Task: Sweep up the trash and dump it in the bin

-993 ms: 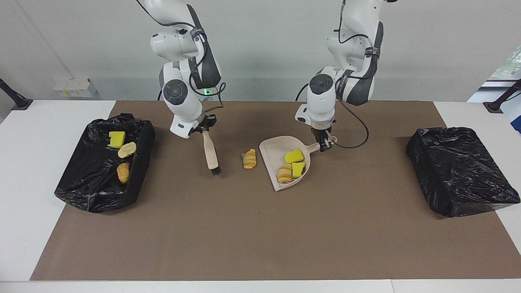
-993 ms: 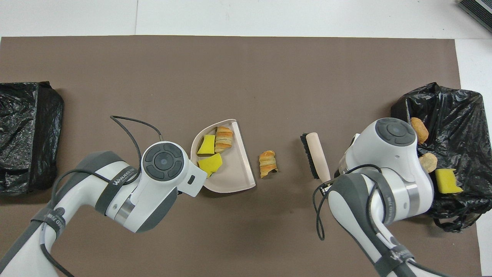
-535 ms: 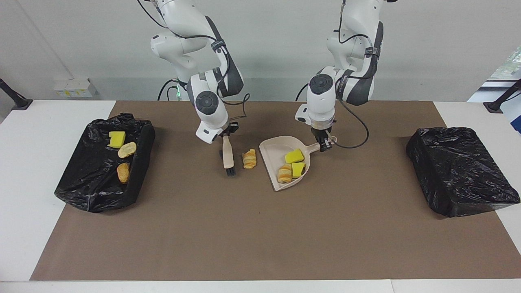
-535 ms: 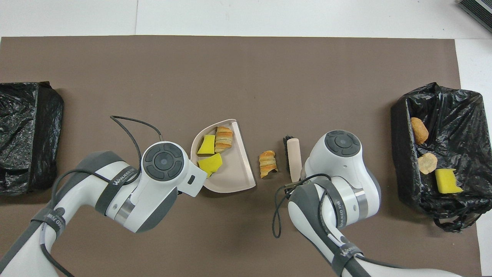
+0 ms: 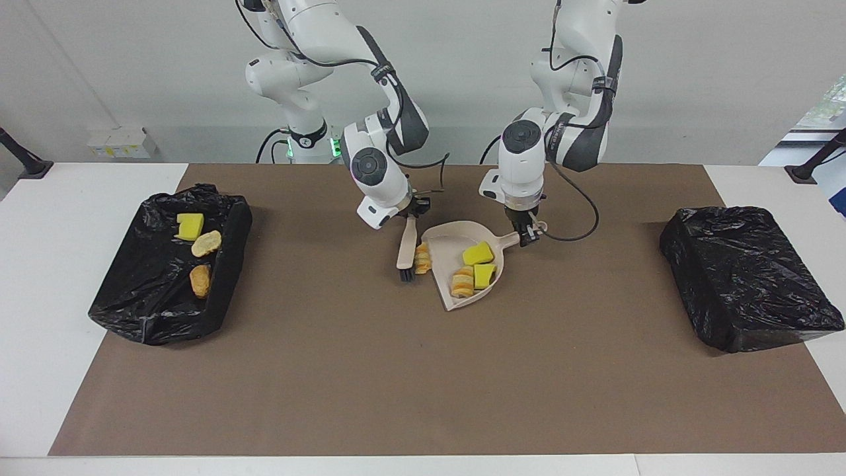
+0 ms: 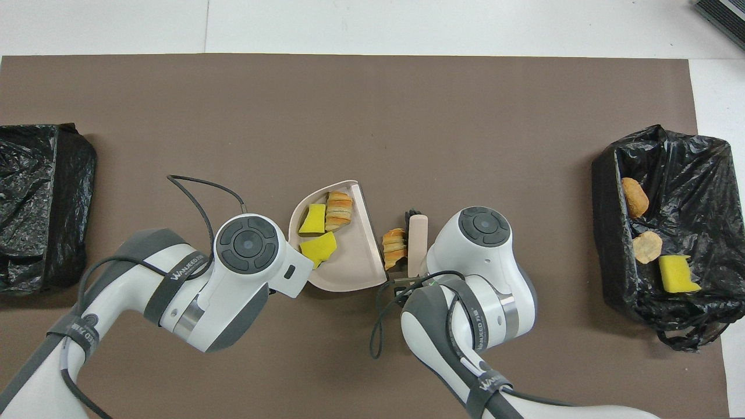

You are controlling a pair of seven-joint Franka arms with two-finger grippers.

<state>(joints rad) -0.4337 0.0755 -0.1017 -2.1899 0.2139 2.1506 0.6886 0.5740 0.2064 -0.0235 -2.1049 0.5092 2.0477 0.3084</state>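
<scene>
Since a second ago the right arm has carried its brush (image 5: 406, 250) along the brown mat (image 5: 423, 370) from the middle ground toward the dustpan (image 5: 444, 246), pushing the loose striped pastry chunk (image 5: 422, 258) with it, so that the chunk now lies at the dustpan's open lip, touching the bristles. Nearest the robots, the right gripper (image 5: 411, 210) is clamped on the top of the brush's beige handle, the handle slanting down and away from the robots to the black bristles on the mat; the chunk lies just below the gripper, beside the lower part of the handle. The left gripper (image 5: 527, 233) is closed tight on the dustpan's handle, close to the mat, and has not shifted. In the pan lie two yellow sponge pieces (image 5: 478, 253) and, a little farther from the robots, another striped pastry chunk (image 5: 462, 282), all well inside the pan and near the left gripper. Toward the right arm's end of the table, at the mat's edge, an open bin lined with a black bag (image 5: 149, 311) holds a yellow sponge piece (image 5: 190, 226) and two brown crumbly lumps (image 5: 206, 243), well apart from both grippers. Toward the left arm's end sits a second black-bagged bin (image 5: 747, 277).
</scene>
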